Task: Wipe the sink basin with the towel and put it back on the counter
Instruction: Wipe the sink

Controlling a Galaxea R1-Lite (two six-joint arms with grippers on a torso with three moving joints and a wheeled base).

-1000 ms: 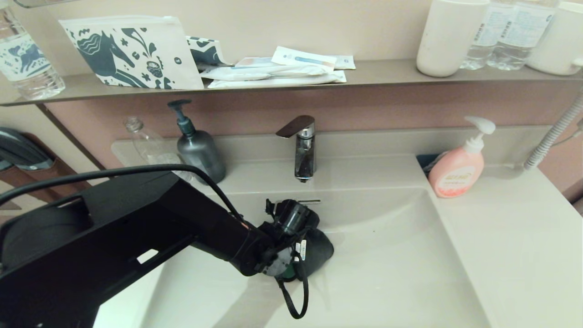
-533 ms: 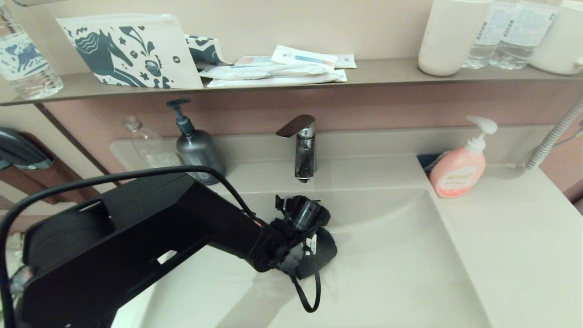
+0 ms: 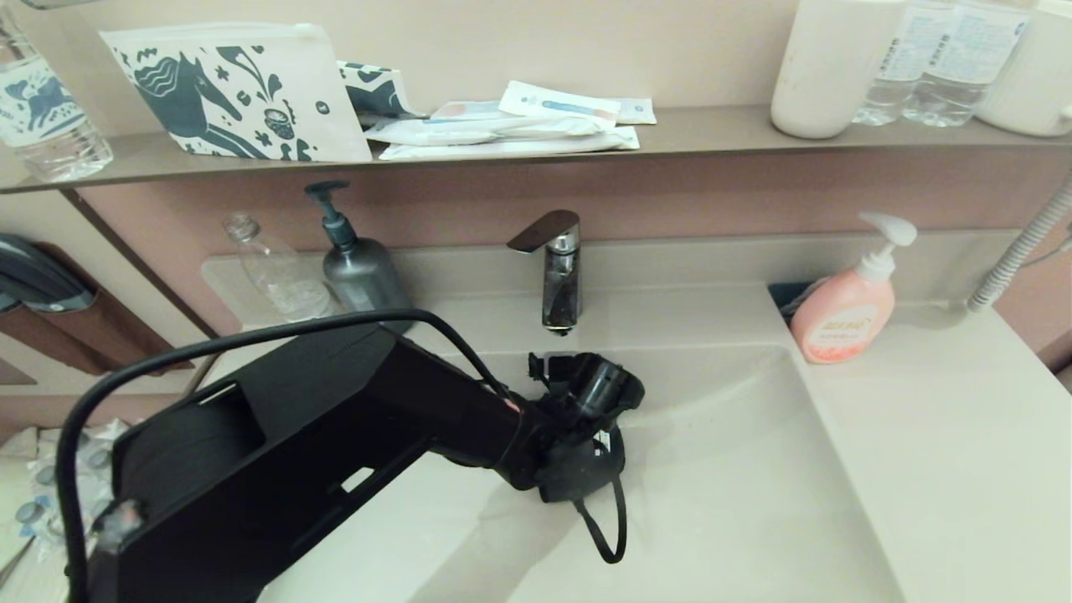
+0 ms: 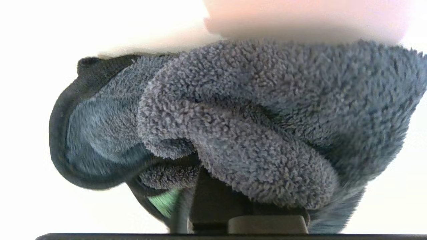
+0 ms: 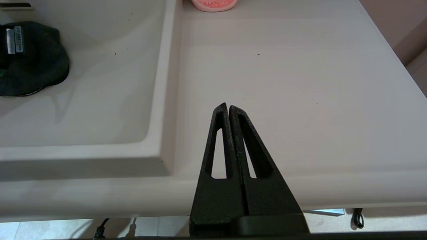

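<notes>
Down in the sink basin (image 3: 737, 502), below the faucet (image 3: 559, 276), our left pincer (image 3: 586, 469) is clamped tight on the towel (image 4: 253, 126), pressing it to the floor. We risk snagging the faucet, or the bunched cloth slipping loose. Right pincer (image 5: 229, 108) closed, parked over the counter (image 5: 300, 83).

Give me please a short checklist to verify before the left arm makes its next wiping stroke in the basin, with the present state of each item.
1. Towel held by the left gripper: ok, it bunches around the closed fingers.
2. Towel down inside the sink basin: ok; whether it presses on the surface, cannot tell.
3. Faucet apart from the wrist: ok, but it stands just behind, so keep strokes low.
4. Dangling black cable loop: not ok, it hangs over the basin near the towel.
5. Right gripper parked over the counter, shut: ok.
6. Pink soap bottle outside the basin: ok.
</notes>
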